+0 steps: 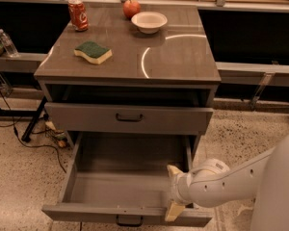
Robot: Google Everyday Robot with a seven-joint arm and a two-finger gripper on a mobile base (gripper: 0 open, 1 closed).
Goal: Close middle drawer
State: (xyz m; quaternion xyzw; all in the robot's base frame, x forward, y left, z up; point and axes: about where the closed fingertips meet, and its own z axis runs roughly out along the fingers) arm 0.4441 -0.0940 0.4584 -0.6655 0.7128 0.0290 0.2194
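Presumably, with the gripper [175, 190] spread open and empty inside the pulled-out middle drawer [120, 189], a finger could be trapped under the top drawer [129, 118] if the front is pushed home.

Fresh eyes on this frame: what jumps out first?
The middle drawer, pulled far out and empty, low in the frame. The gripper sits at its front right corner, fingers apart. On the cabinet top: a red can, sponge, apple, bowl.
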